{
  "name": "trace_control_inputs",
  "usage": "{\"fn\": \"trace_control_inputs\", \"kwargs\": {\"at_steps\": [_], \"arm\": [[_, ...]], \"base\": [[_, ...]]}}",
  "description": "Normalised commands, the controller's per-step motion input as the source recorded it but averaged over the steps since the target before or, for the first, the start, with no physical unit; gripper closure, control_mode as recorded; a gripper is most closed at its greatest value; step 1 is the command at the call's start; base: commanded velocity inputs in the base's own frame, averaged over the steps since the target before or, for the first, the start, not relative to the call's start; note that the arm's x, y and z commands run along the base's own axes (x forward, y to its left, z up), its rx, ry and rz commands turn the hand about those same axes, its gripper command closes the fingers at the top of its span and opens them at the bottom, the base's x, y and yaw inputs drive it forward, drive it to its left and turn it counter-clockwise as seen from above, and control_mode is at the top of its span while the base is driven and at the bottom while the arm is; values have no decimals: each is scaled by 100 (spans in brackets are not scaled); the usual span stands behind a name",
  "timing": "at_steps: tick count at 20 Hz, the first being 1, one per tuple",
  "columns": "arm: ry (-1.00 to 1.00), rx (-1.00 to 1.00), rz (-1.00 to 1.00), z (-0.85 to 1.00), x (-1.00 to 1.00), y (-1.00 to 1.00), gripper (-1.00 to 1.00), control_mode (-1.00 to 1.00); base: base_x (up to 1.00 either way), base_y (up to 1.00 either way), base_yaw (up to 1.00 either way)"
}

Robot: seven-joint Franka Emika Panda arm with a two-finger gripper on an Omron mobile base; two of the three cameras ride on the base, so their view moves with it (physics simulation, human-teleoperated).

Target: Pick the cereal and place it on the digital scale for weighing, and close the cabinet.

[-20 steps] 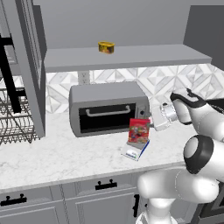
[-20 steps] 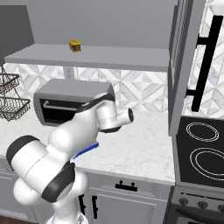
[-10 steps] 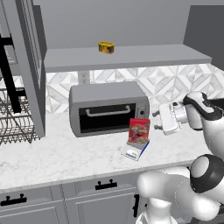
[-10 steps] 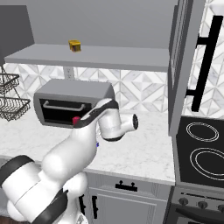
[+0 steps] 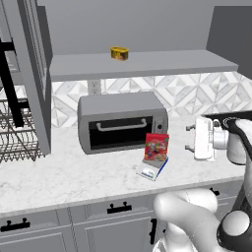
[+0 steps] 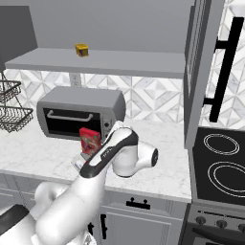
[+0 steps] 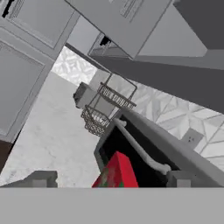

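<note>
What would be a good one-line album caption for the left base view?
Cereal box stands on the digital scale before the toaster oven; the open claw hovers to its right.

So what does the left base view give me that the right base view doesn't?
Left base view: the open gripper, to the right of the cereal, and the scale plainly at the cereal's foot.
Right base view: the stove and the cabinet door hanging open beside it; the arm covers most of the scale.
Both: cereal, toaster oven, yellow can on the shelf, wire rack.
</note>
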Motion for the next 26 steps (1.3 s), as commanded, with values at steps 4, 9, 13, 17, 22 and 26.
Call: {"fn": "trace_control_inputs", "kwargs": {"at_steps": [4, 9, 13, 17, 22, 26], "arm": [[-69, 17, -6, 0, -44, -44, -100, -100], [-50, 16, -13, 18, -33, -65, -100, -100], [-39, 18, -19, 31, -25, -89, -100, -100], [-30, 21, -14, 46, -24, -96, -100, -100], [-24, 22, -15, 37, -25, -100, -100, -100], [-9, 19, -22, 29, -28, -100, -100, -100]], "base": [[0, 0, 0], [0, 0, 0], [0, 0, 0], [0, 0, 0], [0, 0, 0], [0, 0, 0]]}}
